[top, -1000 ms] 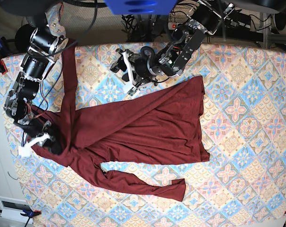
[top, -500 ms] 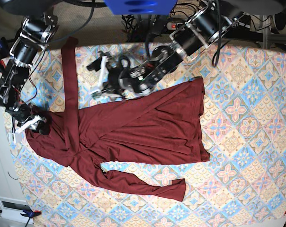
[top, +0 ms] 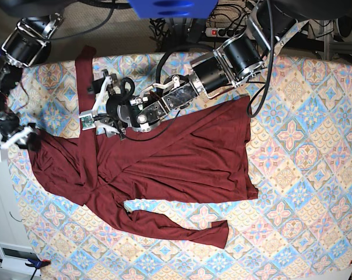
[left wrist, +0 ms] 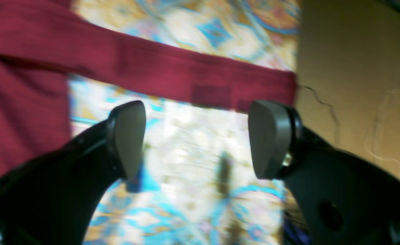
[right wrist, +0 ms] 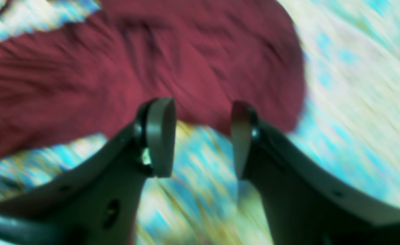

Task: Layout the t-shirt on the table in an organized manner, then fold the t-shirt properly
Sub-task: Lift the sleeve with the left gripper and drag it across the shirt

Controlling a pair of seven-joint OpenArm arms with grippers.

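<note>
The dark maroon t-shirt point(top: 182, 157) lies spread on the patterned table point(top: 304, 175). One long sleeve point(top: 85, 81) runs up to the far edge, and the other point(top: 176, 227) lies along the near side. My left gripper point(top: 92, 105) hovers open beside the upper sleeve. In the left wrist view the sleeve point(left wrist: 186, 75) crosses just beyond my open left gripper point(left wrist: 200, 139), whose jaws are empty. At the table's left edge my right gripper point(top: 10, 142) is open, next to the shirt's shoulder. The right wrist view shows the bunched fabric point(right wrist: 135, 68) past my empty right gripper point(right wrist: 201, 139).
The table's left edge and the floor point(left wrist: 356, 68) lie close to my right gripper. Cables and a power strip point(top: 222, 29) run behind the far edge. A white box point(top: 16, 254) sits on the floor at lower left. Bare cloth covers the table's right side point(top: 316, 116).
My right gripper opened, let go of the shirt's shoulder and drew back to the left edge. My left arm reached further left over the shirt to the upper sleeve. The shoulder now lies flatter.
</note>
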